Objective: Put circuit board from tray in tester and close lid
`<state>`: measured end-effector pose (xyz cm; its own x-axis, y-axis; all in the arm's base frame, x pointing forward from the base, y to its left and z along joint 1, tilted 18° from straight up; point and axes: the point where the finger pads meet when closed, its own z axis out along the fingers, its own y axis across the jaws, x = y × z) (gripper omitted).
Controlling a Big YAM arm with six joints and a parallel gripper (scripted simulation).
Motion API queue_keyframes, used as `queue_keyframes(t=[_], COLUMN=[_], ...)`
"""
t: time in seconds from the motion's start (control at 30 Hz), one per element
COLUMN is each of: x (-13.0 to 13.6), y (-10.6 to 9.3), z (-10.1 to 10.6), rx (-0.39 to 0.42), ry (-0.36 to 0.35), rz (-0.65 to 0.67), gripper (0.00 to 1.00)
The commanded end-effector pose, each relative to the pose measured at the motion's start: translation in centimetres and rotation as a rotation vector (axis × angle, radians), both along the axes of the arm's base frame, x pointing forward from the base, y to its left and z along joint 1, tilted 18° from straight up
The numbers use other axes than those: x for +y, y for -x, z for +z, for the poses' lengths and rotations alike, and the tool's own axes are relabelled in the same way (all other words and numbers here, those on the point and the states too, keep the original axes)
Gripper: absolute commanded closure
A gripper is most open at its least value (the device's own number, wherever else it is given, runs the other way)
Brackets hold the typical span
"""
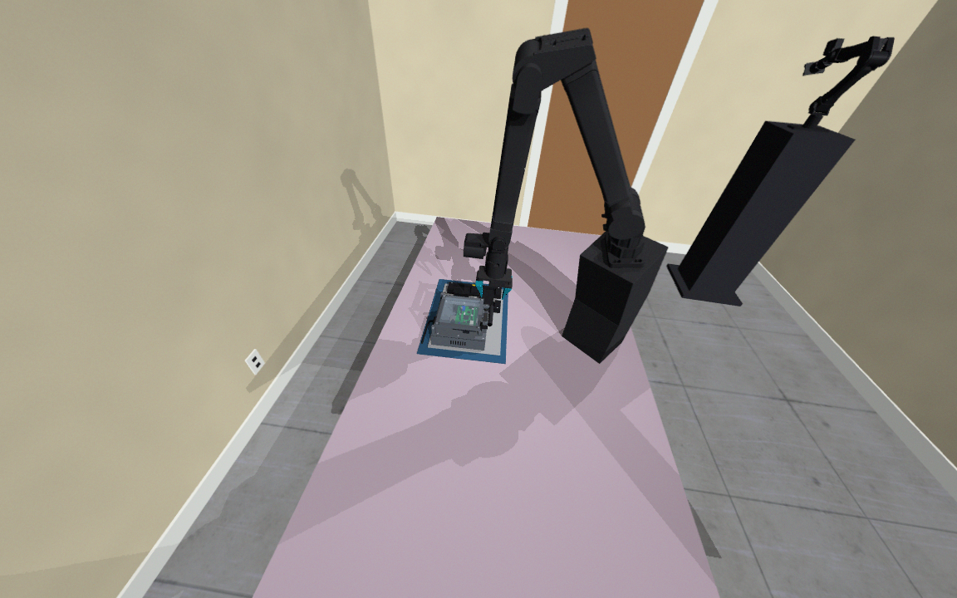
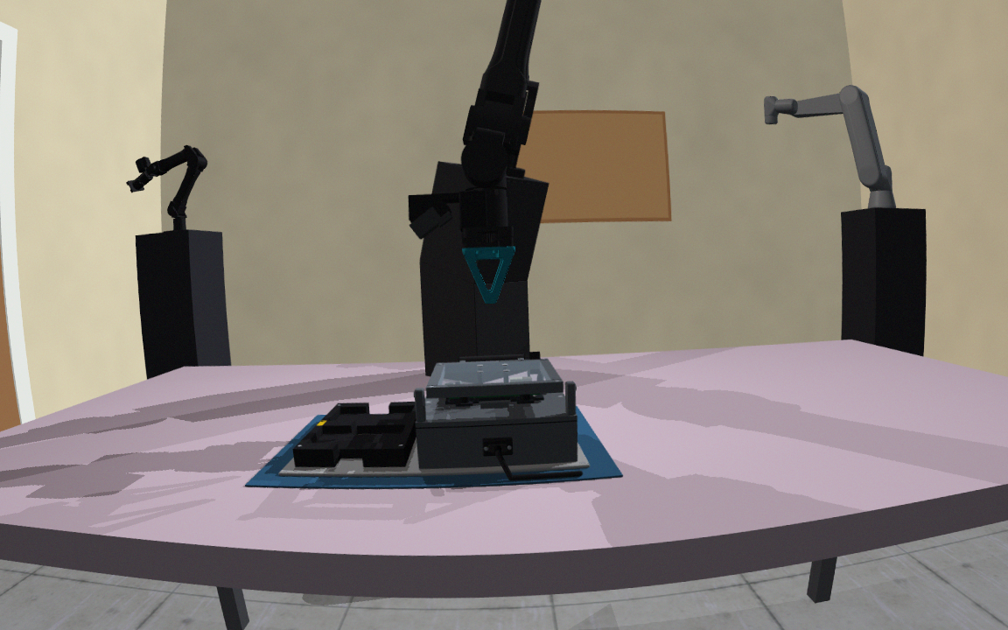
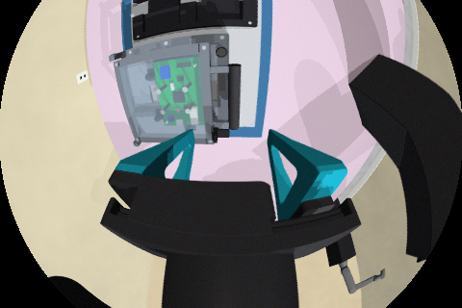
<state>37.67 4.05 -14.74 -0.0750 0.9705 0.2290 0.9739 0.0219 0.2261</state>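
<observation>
Up above the tester (image 2: 495, 438), the gripper (image 2: 488, 299) hangs with fingers spread, empty; the circuit board (image 3: 177, 91) lies under the clear lid (image 2: 487, 374), its long axis toward the black tray (image 2: 354, 442).

A robotics test lab is showing here: black pedestals (image 2: 183, 297) are carrying small arms, a pink worktop (image 2: 727, 438) is bearing a tester (image 2: 496, 438) near the big arm's base, and plain beige walls are standing around.

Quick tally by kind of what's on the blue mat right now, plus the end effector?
Tray, both pockets bare: 1
Tester, clear lid down: 1
Circuit board, under the lid: 1
End effector, open, holding nothing, above the tester: 1
Total: 4
</observation>
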Motion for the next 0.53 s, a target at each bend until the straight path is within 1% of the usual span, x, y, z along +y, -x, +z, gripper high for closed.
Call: queue_keyframes(t=[0.0, 0.2, 0.5], x=[-0.62, -0.52, -0.48], y=[0.06, 0.35, 0.48], z=[0.32, -0.18, -0.38], rx=[0.005, 0.018, 0.024], ry=[0.002, 0.002, 0.001], rz=[-0.004, -0.003, -0.003], gripper=[0.00, 0.00, 0.00])
